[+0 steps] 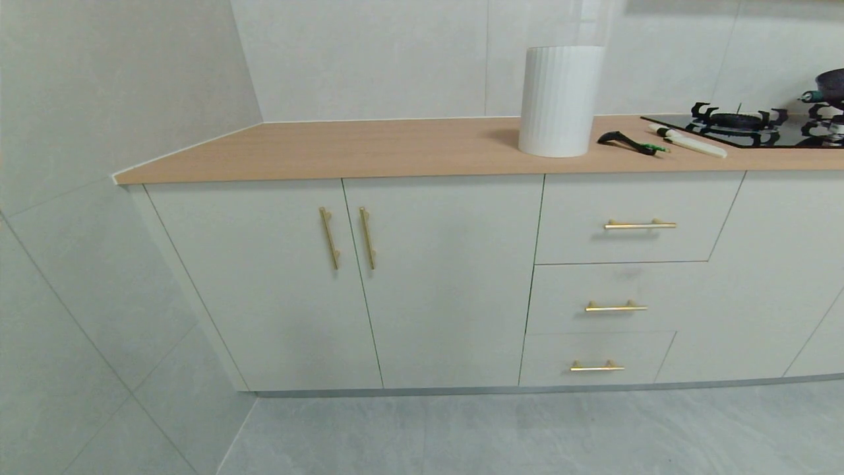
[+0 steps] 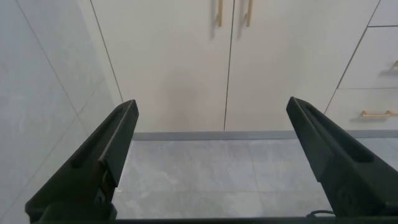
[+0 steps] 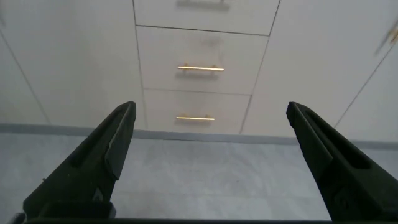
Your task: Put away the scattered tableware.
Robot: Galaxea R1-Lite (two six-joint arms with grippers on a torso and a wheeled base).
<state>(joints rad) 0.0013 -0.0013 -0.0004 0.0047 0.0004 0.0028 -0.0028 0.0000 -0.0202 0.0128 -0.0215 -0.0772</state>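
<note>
Left gripper (image 2: 211, 107): fingers spread wide, nothing between them; it hangs over the grey floor in front of the cabinet doors (image 1: 343, 277).
Cabinet doors: two, closed, each with an upright gold handle; the handles sit side by side at the centre seam.
Countertop (image 1: 330, 148): wood-toned, running above the doors and drawers.
White ribbed container (image 1: 559, 99): upright on the countertop, above the seam between doors and drawers.
Black utensil (image 1: 632, 142): lying flat on the countertop just right of the container, green at its right end.
White utensil (image 1: 689, 142): lying flat, near the black utensil, next to the hob edge.
Drawers (image 1: 633, 218): three stacked, all closed, horizontal gold handles.
Hob (image 1: 738, 125): black glass with burner grates; a dark pot (image 1: 832, 82) at the far right.
Right gripper (image 3: 210, 109): fingers spread wide, holding nothing, facing the lower drawers.
</note>
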